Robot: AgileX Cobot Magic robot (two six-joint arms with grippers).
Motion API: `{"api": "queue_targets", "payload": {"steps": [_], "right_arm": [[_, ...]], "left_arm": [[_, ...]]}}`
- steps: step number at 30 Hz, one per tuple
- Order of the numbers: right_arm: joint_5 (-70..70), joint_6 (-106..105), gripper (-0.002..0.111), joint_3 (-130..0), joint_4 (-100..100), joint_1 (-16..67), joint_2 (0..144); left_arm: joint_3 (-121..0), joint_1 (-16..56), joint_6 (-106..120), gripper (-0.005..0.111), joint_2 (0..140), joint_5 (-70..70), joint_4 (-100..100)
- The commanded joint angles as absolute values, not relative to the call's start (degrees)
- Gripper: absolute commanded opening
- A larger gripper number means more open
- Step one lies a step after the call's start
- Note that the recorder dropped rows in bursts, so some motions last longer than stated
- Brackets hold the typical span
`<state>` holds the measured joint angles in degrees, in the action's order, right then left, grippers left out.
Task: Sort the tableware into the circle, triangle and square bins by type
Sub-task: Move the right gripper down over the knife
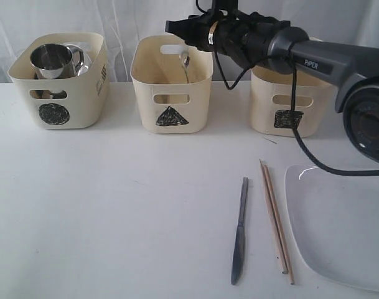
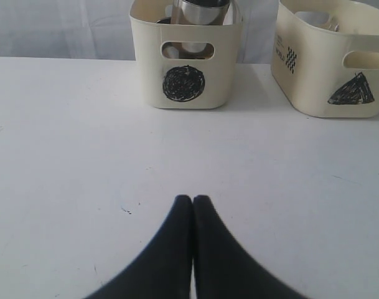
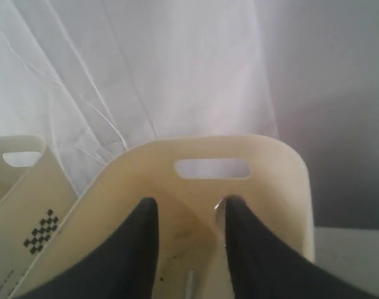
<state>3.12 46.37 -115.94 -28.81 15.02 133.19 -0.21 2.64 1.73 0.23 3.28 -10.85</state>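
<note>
Exterior view is showing you a sort that is looking partly done. A steel mug (image 1: 52, 61) is sitting in the circle bin (image 1: 83, 93), the tub to the left of the triangle bin (image 1: 171, 93), with more steel showing behind it. A spoon (image 1: 185, 62) is leaning inside the triangle bin, and your right hand (image 1: 172, 27) is hovering just above that bin's rim. In the right wrist view its fingers (image 3: 145, 243) are standing apart, released and gripping nothing, with a steel piece lying below them in the tub. Your left hand (image 2: 192, 202) is held high over the bare table (image 2: 65, 156), out in front and to the left of the triangle bin, fingers pressed together on nothing.

Waiting on the table, in front and to the right of the triangle bin, are the knife (image 1: 239, 230), the chopsticks (image 1: 276, 224) and the plate (image 1: 345, 230). The square bin (image 1: 289, 103), to the right of the triangle bin, is hiding its contents from every view. I am judging 3 things left: 2 for the triangle bin, and the plate probably for the square one.
</note>
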Motion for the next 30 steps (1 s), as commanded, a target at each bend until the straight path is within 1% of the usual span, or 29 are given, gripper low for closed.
{"api": "queue_targets", "payload": {"steps": [1,4,8,13,17,21,26,30], "right_arm": [[17.0,44.2,0.037,-113.4,-29.3,14.7,128.2],[26.6,37.0,0.036,-105.5,-28.6,15.3,122.7],[33.7,24.0,0.035,-91.9,-22.4,17.3,113.3],[40.2,30.2,0.035,-77.6,-15.4,21.1,105.5],[39.8,35.6,0.035,-68.2,-12.9,25.3,103.5],[38.6,43.4,0.036,-64.1,-15.3,27.3,104.0],[36.1,50.7,0.046,-63.2,-19.5,27.5,104.6],[33.5,53.9,0.048,-63.2,-20.2,27.5,105.0]], "left_arm": [[0.0,2.4,1.5,0.0,0.0,3.0,-10.9],[0.0,2.4,1.5,0.0,0.0,3.0,-10.9],[0.0,2.4,1.5,0.0,0.0,3.0,-10.9],[0.0,2.4,1.5,0.0,0.0,3.0,-10.9],[0.0,2.4,1.5,0.0,0.0,3.0,-10.9],[0.0,2.4,1.5,0.0,0.0,3.0,-10.9],[0.0,2.4,1.5,0.0,0.0,3.0,-10.9],[0.0,2.4,1.5,0.0,0.0,3.0,-10.9]]}}
